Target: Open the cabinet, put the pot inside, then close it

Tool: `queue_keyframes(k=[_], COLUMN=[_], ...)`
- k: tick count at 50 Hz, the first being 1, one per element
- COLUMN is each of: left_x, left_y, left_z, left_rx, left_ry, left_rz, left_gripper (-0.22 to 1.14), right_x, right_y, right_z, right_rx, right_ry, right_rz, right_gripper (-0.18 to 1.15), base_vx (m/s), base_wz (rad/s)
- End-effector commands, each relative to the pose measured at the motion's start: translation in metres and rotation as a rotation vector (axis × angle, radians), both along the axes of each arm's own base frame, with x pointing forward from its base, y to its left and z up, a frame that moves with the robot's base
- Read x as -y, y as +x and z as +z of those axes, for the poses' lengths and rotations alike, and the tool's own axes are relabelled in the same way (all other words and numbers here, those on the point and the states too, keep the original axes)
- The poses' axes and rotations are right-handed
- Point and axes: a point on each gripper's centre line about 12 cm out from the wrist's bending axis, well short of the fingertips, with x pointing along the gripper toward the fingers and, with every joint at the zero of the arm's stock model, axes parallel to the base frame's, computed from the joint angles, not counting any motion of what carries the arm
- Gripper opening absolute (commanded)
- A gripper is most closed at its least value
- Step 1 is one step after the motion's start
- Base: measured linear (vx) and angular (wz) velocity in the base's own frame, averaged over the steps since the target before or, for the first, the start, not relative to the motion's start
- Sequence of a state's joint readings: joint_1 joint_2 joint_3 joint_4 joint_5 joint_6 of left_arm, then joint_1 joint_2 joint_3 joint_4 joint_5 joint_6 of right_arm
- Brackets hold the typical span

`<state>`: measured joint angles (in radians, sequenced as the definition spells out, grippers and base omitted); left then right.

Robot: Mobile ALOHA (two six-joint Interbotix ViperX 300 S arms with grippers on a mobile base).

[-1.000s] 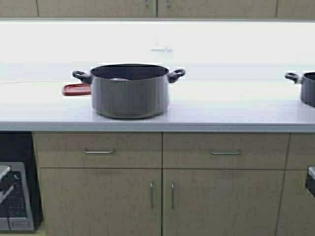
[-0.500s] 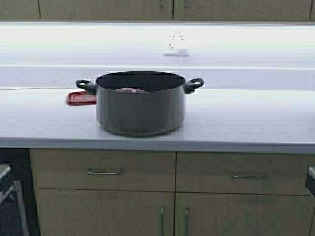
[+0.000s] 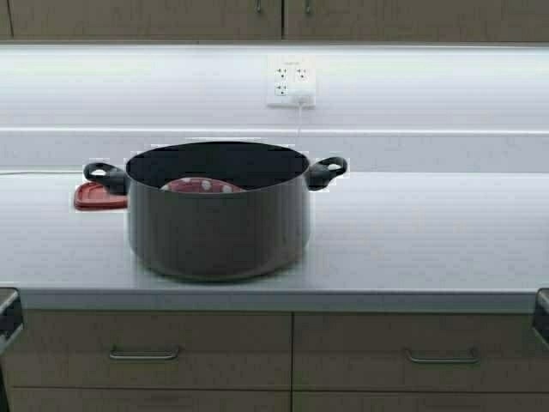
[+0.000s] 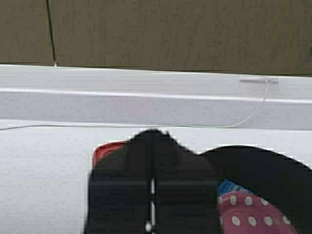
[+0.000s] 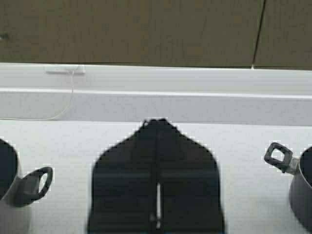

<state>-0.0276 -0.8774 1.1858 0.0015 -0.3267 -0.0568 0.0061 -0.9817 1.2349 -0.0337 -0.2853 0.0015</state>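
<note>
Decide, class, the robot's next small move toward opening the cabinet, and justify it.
Probably raise one arm toward the light beige wood-grain wall cabinet, since its doors look closed and both tools, left and right, are shut and low near the counter. The large grey stockpot sits ungrasped.

**Matte-black grippers fill the wrist cameras**

The left gripper (image 4: 152,146) and right gripper (image 5: 157,131) each show as broad black blocks tapering to a blunt peak, their paired fingers split by one thin pale seam.
</note>
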Motion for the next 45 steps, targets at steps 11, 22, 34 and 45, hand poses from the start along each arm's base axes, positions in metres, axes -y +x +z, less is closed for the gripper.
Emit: queue_keyframes(k=[11,22,34,45], left_x=[0.005,0.025,0.060,0.104], left_y=[0.000,-0.008,-0.006,0.034], left_z=[0.009,0.022,0.053,0.046], left_rx=[0.031,0.112,0.149,0.052], left_ry=[0.018,0.123,0.060,0.060], left_rz=[-0.023,-0.136,-0.293,-0.409], left_gripper=[0.04,0.63,1.00,1.02], right_x=[-0.003,-0.018,-0.046,-0.089], right_y=[-0.008,-0.010,-0.005,0.032], right_z=[0.013,0.045,0.065,0.059], right_rx=[0.047,0.101,0.110,0.082], right_ry=[0.013,0.028,0.037,0.064], right_rz=[0.019,0.098,0.242,0.374], right_gripper=[0.06,0.59,1.03,1.04], base_vx=[0.23,0.15,0.05,0.00], base_wz=[0.06,0.04,0.05,0.01])
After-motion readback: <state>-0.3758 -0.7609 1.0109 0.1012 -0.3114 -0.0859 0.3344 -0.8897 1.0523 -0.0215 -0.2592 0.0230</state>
